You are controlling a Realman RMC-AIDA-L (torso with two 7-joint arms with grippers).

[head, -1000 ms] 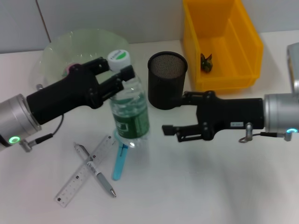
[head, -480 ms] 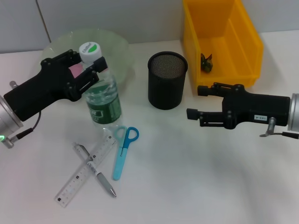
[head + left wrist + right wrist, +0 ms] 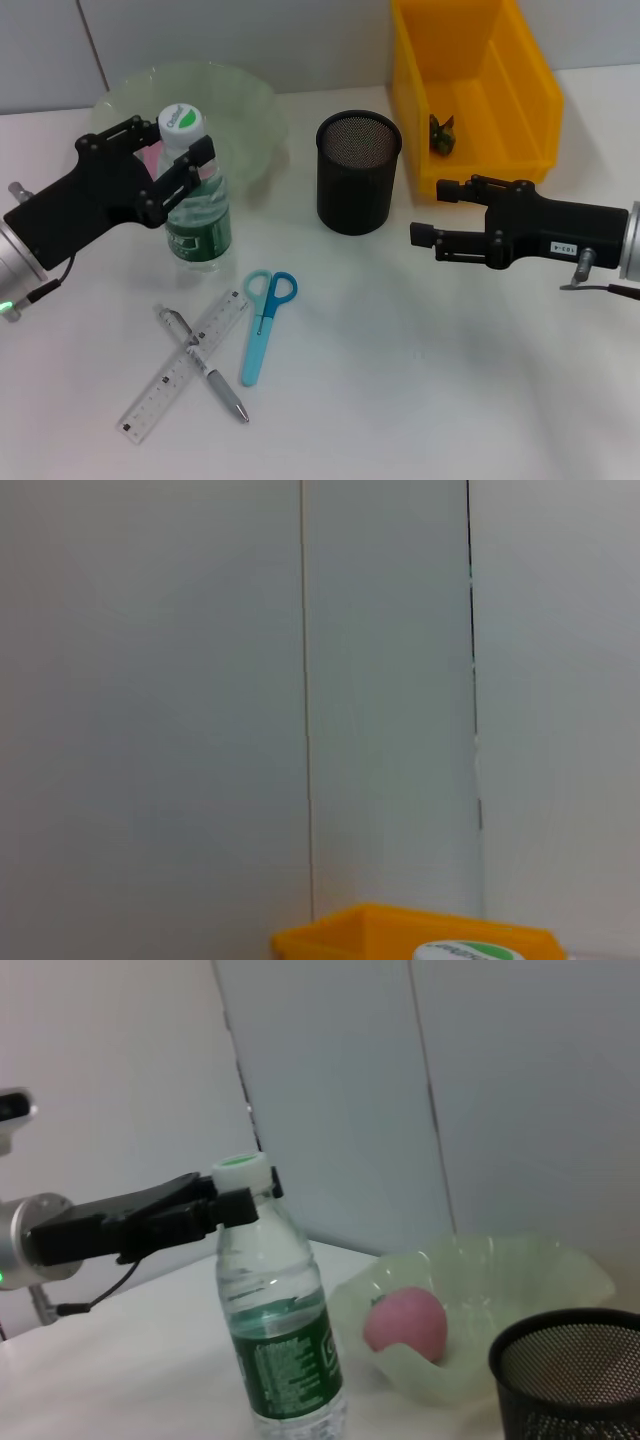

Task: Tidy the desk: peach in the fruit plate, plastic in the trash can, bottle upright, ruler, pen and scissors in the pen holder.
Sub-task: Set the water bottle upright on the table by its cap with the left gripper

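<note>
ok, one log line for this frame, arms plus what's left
left gripper: holds bottle neck, upright | right gripper: open, empty, beside pen holder | peach: in plate | pending: ruler, pen, scissors

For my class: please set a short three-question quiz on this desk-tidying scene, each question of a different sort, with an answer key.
1. True or false: the peach lies in the fruit plate.
2. Multiple choice: the left gripper is shut on the neck of what? A) the bottle B) the pen holder C) the scissors
3. Fill in: the ruler lies crossed with the ____ on the table.

Key: 1 true. 2 A; the bottle stands upright, while the right gripper hangs open beside the yellow trash can. 3 pen.
</note>
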